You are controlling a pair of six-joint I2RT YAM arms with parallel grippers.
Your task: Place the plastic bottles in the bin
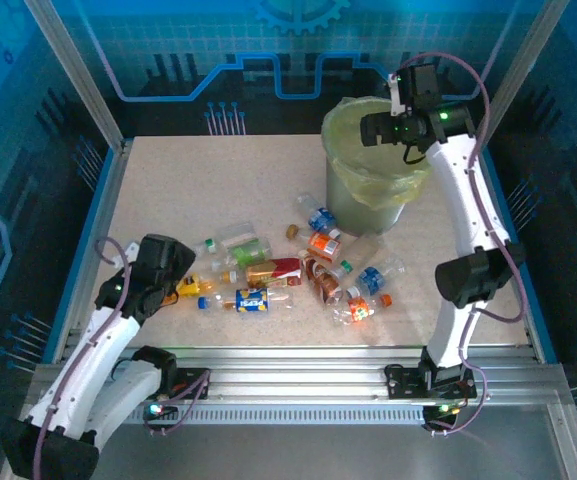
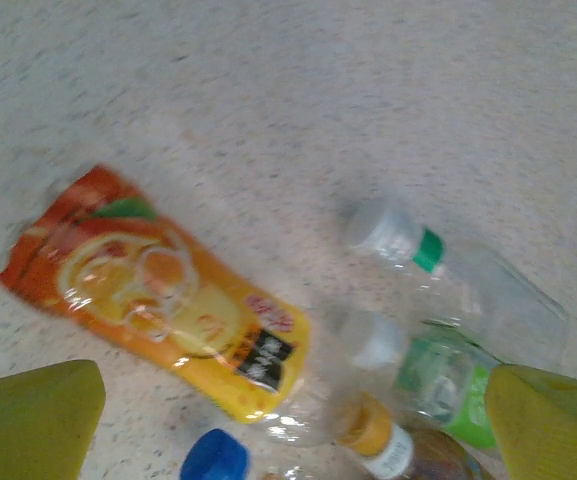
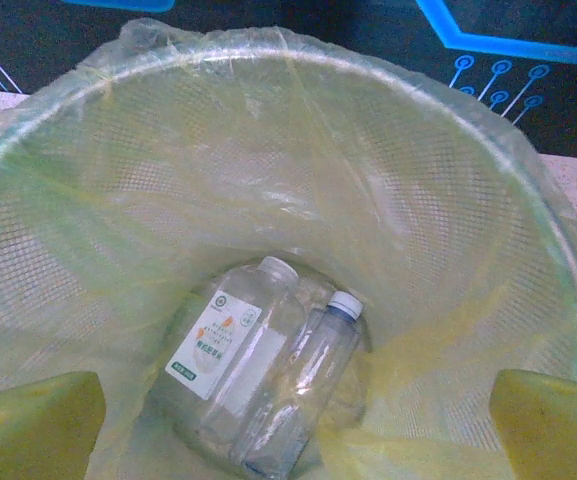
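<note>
Several plastic bottles [image 1: 298, 275] lie scattered in the middle of the table. My left gripper [image 1: 175, 283] hovers open at the heap's left end. In its wrist view the open left gripper [image 2: 293, 430] spans an orange-labelled bottle [image 2: 168, 300], a blue cap [image 2: 213, 458], a green-labelled bottle [image 2: 448, 375] and a clear bottle with a green band [image 2: 448, 270]. The bin [image 1: 363, 200] stands at the back right. My right gripper [image 1: 366, 130] hangs open over its mouth, holding nothing. Inside the bin [image 3: 268, 55] lie a white-labelled bottle [image 3: 233, 350] and a slim clear bottle [image 3: 308, 390].
A metal rail [image 1: 298, 370] runs along the near edge by the arm bases. Blue frame bars [image 1: 88, 230] and enclosure walls border the table on the left, right and back. Bare tabletop [image 1: 198, 180] lies behind the bottles, left of the bin.
</note>
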